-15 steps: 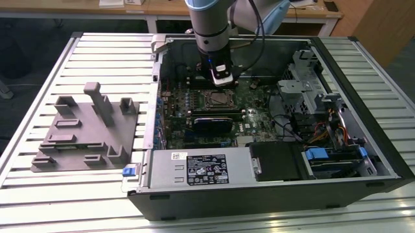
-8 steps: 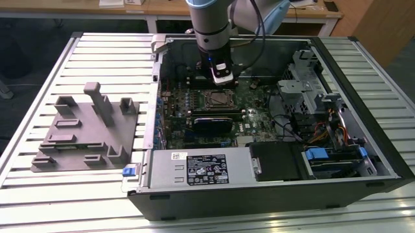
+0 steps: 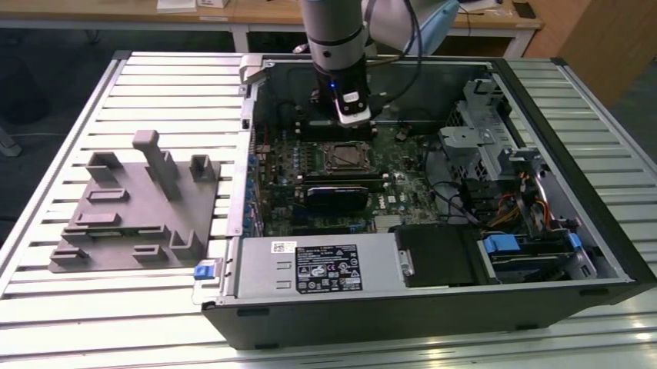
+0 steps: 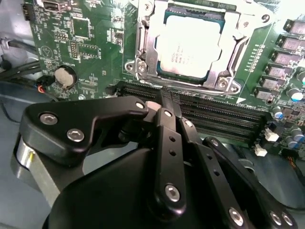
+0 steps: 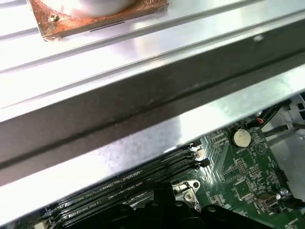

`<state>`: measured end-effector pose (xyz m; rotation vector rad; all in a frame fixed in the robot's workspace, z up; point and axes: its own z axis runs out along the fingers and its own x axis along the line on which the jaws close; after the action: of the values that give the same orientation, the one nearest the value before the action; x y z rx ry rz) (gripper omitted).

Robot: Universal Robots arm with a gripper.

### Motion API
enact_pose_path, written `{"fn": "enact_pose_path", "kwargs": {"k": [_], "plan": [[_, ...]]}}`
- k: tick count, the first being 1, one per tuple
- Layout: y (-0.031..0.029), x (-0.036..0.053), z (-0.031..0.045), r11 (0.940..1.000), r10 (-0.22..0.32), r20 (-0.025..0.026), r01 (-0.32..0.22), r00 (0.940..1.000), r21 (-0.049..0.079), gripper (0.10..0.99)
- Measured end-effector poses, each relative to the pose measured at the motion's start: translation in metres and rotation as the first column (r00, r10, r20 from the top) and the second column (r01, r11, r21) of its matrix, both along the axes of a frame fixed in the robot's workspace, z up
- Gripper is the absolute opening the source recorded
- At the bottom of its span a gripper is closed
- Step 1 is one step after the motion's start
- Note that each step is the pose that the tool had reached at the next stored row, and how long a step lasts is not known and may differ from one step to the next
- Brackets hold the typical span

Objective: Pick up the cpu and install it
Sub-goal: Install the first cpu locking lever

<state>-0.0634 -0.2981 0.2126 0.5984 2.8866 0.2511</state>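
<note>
One cpu (image 4: 189, 44) seated in the socket frame (image 4: 143, 57) on the motherboard (image 4: 90, 43), one gripper (image 4: 167, 102) just beside that socket, fingers closed together, holding nothing, one grey fixture block (image 3: 134, 207) outside the case.

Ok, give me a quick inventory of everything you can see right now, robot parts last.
cpu: one, silvery-white, seated in the socket on the motherboard
motherboard: one, green, inside the computer case
computer case: one, black, open, on the table
power supply: one, silver, in the case's near edge
fixture block: one, grey, on the table at the exterior view's left
table: one, slatted aluminium
gripper: one, black, above the memory slots beside the socket, holding nothing
</note>
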Motion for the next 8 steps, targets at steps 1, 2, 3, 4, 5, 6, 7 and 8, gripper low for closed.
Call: {"fn": "enact_pose_path", "kwargs": {"k": [1,2,3,4,5,6,7,8], "plan": [[0.0,0.0,0.0,1.0,0.0,0.0001,0.0,1.0,0.0,0.106],[0.0,0.0,0.0,1.0,0.0,0.0002,0.0,1.0,0.0,0.106],[0.0,0.0,0.0001,1.0,0.0,0.0002,0.0,1.0,0.0,0.106],[0.0,0.0,0.0002,1.0,0.0,0.0,0.0,1.0,0.0,0.106],[0.0,0.0,0.0002,1.0,0.0,0.0001,0.0,1.0,0.0,0.106],[0.0,0.0,0.0002,1.0,0.0,0.0,0.0,1.0,0.0,0.106],[0.0,0.0001,0.0002,1.0,0.0,-0.0007,0.0,1.0,-0.002,0.106],[0.0,0.0,0.0002,1.0,0.0,-0.003,0.0,1.0,-0.005,0.106]]}}
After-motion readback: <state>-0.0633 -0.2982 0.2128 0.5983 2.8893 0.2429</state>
